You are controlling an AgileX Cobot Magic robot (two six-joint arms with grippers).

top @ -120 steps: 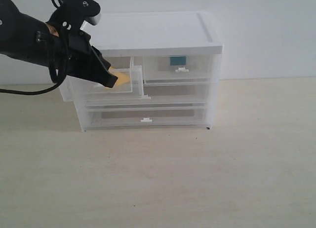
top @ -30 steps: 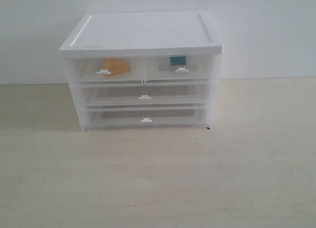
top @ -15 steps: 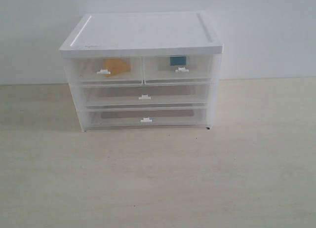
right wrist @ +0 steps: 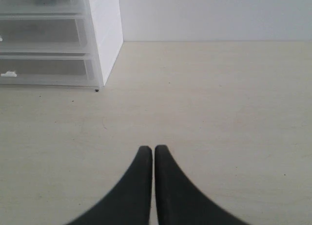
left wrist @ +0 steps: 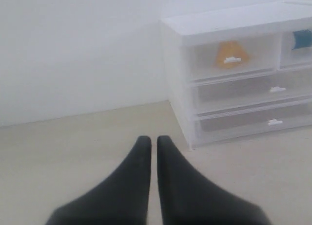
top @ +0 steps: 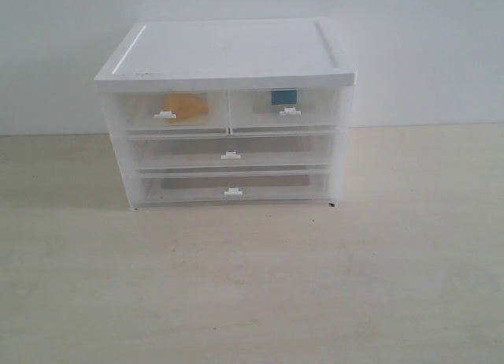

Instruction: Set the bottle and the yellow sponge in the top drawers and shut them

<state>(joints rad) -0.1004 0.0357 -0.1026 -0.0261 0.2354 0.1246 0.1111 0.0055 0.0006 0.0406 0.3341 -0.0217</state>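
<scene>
The white-topped cabinet stands at the back of the table with both top drawers pushed in. Through the clear front of the left top drawer shows the yellow sponge. Behind the right top drawer's front, the bottle's teal label shows. Neither arm appears in the exterior view. My left gripper is shut and empty above the table, well clear of the cabinet's left corner. The right gripper is shut and empty too, off the cabinet's right side.
Two full-width drawers sit closed below the top pair. A white wall rises behind the cabinet. The pale wooden tabletop stretches in front and to both sides.
Four seconds ago the left arm was at the open left top drawer with the sponge. Now that drawer is closed and the arm has left the exterior view. Nothing in the exterior view moved over the last second.
</scene>
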